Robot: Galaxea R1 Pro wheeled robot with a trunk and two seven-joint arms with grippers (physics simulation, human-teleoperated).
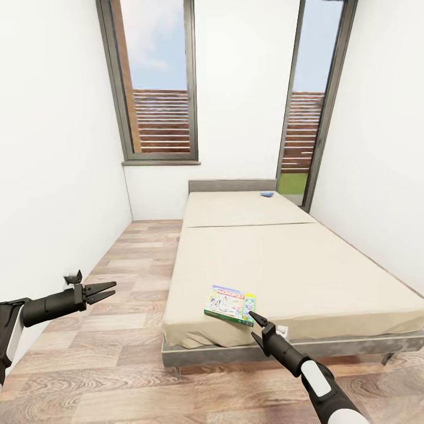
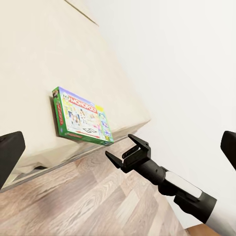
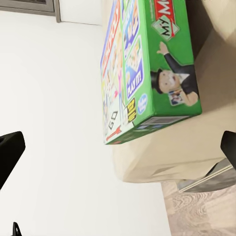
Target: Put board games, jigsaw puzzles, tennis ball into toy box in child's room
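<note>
Two jaws (image 1: 101, 290) (image 1: 254, 327) open | green game box (image 1: 230, 305) on bed (image 1: 330, 277) | windows (image 1: 156, 82) beyond

Small blue box (image 1: 267, 194) by the headboard (image 1: 232, 185) — too small (lettering unreadable).

Bare mattress (image 1: 282, 265) surrounds green game box (image 1: 231, 305).

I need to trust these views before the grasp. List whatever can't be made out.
- Small blue item near the grey headboard, head view: too small to identify.
- Green printed game box, right wrist view: cut off by the frame edge.
- Right gripper, head view: its lower finger overlaps the bed edge.
</note>
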